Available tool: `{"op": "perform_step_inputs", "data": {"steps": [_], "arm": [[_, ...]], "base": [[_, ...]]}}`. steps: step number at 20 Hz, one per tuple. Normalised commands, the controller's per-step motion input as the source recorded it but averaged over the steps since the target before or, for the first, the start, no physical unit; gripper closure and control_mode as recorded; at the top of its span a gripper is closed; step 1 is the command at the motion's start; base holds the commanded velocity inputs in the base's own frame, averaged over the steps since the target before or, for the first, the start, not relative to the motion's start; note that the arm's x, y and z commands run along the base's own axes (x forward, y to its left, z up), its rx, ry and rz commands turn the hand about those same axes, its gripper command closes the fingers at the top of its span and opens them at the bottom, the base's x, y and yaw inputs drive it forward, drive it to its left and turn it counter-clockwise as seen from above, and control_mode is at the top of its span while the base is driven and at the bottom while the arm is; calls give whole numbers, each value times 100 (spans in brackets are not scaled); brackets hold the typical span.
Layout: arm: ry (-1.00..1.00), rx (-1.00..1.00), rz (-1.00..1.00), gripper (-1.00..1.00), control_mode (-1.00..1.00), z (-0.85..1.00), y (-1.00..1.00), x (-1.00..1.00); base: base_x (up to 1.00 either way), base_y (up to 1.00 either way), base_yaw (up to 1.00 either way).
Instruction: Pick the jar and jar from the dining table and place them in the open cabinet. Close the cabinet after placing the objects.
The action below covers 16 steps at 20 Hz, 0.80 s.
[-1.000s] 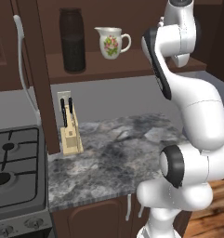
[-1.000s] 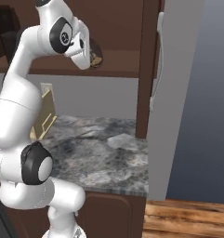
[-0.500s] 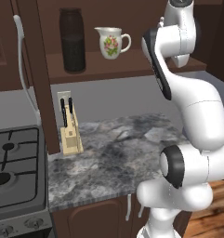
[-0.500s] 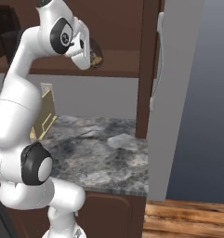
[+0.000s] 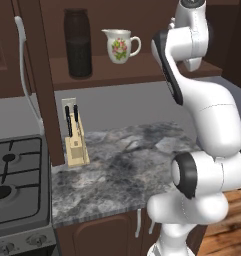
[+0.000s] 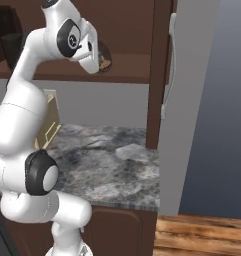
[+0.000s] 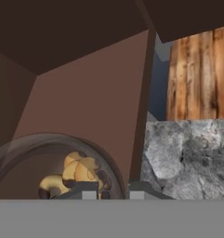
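The tall dark jar (image 5: 78,42) stands on the left of the shelf of the open cabinet (image 5: 147,71). The short glass jar (image 6: 105,56) with yellowish bits is tilted and sits in my gripper (image 6: 98,59), which is shut on it just above the shelf's front edge, right of the middle. In the hand view that small jar (image 7: 69,169) bulges up close at the lower left, over the gripper (image 7: 111,190), with the cabinet's brown inner wall behind it. The dining table is out of view.
A white floral jug (image 5: 121,45) stands on the shelf beside the tall jar. Open cabinet doors with silver handles hang at the left (image 5: 24,65) and right (image 6: 189,100). Below lie a marbled stone counter (image 5: 127,165), a knife block (image 5: 76,142) and a stove (image 5: 14,180).
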Motion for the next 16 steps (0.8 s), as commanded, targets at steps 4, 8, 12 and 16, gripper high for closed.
{"op": "perform_step_inputs", "data": {"steps": [4,8,12,16], "arm": [[0,0,0,100,-100,-6,0,24],[0,0,0,100,-100,-7,0,17],[0,0,0,100,-100,-7,0,13],[0,0,0,-100,-100,-8,0,6]], "base": [[0,0,0],[0,0,0],[0,0,0],[0,0,0]]}}
